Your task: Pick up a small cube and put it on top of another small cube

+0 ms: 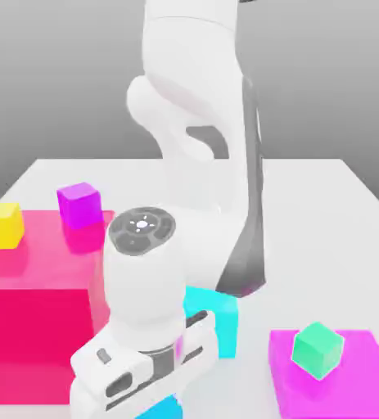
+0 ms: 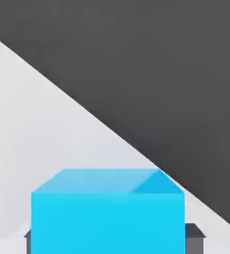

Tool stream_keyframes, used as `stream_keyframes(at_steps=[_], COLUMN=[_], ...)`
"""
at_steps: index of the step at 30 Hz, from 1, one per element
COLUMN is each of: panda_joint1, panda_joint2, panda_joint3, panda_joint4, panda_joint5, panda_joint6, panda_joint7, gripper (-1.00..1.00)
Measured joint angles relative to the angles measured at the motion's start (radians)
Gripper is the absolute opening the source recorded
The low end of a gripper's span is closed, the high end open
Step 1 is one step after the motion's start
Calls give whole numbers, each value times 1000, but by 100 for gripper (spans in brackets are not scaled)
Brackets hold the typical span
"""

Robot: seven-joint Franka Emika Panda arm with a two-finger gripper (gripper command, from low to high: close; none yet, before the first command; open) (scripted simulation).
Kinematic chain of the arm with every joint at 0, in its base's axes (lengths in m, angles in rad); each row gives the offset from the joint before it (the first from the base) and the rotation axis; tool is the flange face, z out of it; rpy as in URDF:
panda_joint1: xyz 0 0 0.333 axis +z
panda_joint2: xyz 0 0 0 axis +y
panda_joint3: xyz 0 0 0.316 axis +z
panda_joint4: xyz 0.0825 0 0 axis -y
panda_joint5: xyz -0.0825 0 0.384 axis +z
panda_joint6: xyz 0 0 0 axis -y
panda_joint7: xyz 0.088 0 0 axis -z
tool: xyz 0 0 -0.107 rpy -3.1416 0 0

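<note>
We see the white arm (image 1: 200,123) bent low over the worktop (image 1: 323,213), beside the red block (image 1: 29,327) carrying the yellow cube (image 1: 0,225). The jaws are closed on the blue cube (image 2: 107,218). We judge a shallow grip could slip on lifting, or the purple cube (image 1: 79,204) be clipped.

arm (image 1: 192,106): smooth, glossy white shell
table (image 1: 323,213): matt pale grey
blue cube (image 2: 107,213): plain, smooth, matt
yellow cube (image 1: 0,225): smooth, matt
</note>
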Motion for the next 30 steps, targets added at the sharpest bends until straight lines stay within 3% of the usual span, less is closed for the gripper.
stream_keyframes(at_steps=[7,12,17,21,30], panda_joint1=[38,-51,-153,-262,-371], panda_joint2=[-143,-247,-397,-511,-735], panda_joint3=[-38,-84,-185,-205,-176], panda_joint4=[-32,6,30,30,-7], panda_joint5=[-55,23,20,-46,-255], panda_joint6=[-113,-186,-329,-442,-687], panda_joint7=[43,29,141,284,651], gripper=[-100,-100,-100,-100,-100])
